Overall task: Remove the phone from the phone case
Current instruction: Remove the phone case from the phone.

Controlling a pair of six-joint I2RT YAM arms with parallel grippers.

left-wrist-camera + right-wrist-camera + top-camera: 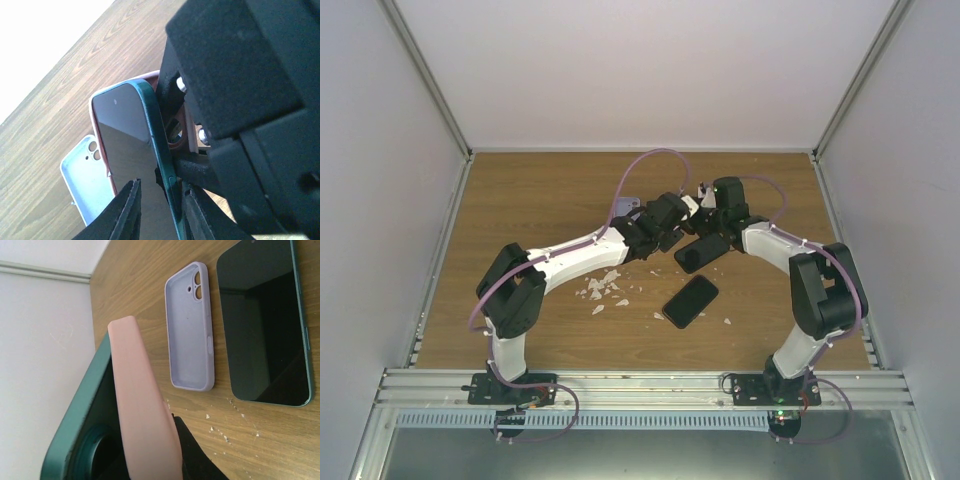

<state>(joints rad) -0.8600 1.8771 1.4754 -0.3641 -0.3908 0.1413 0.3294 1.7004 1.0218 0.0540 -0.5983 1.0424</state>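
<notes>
A phone (pixel 125 140) with a dark screen and green edge is held off the table between both arms (pixel 700 252). Its pink phone case (pixel 142 400) has peeled away along one side, so the green back (pixel 70 440) shows beside it. My left gripper (pixel 160 210) straddles the phone's lower edge, one finger on the screen and one behind, closing on it. My right gripper (pixel 170 460) is shut on the pink case; only one black finger (pixel 200 460) shows. In the top view the left gripper (pixel 672 222) and right gripper (pixel 712 232) meet mid-table.
An empty lilac case (pixel 192 325) lies on the wooden table (pixel 520 200) behind the grippers. A second dark phone (pixel 691 301) lies flat nearer the arm bases. White crumbs (pixel 603 290) are scattered left of it. White walls enclose the table on three sides.
</notes>
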